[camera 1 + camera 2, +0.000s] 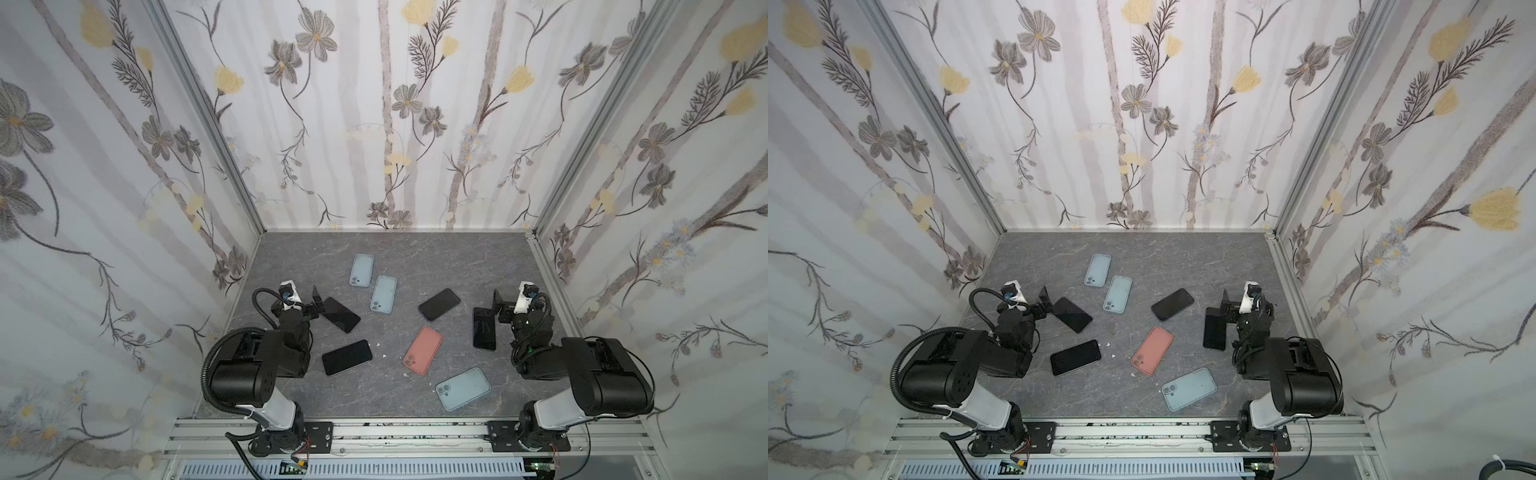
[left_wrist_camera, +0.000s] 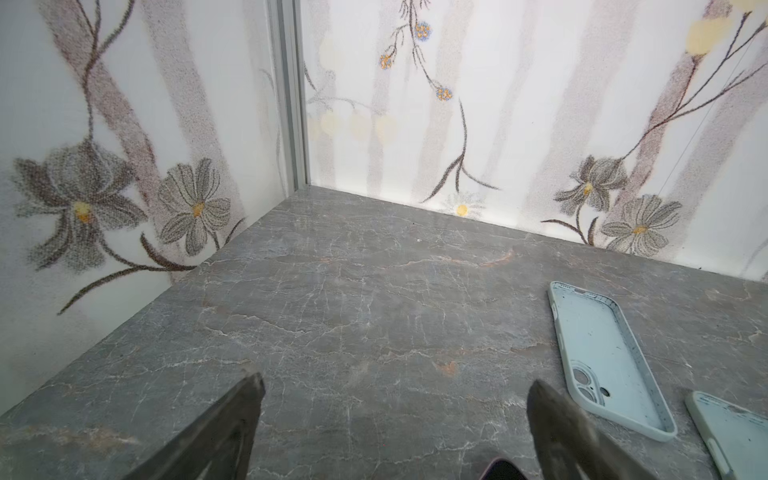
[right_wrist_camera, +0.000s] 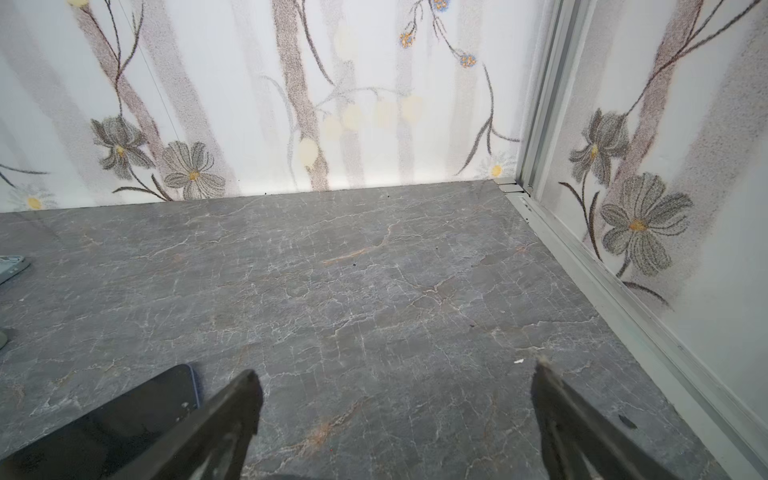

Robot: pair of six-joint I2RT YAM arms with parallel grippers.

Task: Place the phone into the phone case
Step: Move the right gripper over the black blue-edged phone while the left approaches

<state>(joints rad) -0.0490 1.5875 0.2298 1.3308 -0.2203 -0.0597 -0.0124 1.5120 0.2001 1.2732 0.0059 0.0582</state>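
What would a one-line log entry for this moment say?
left gripper: open, empty | right gripper: open, empty | phone by left gripper: lying on table, uncased

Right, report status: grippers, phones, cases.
Left gripper open, empty. Right gripper open, empty. Four black phones bare on the table; coral case and three blue cases lie apart. Nothing blocking.

Bright even light, soft faint shadows, wide-angle edge distortion, slight softness
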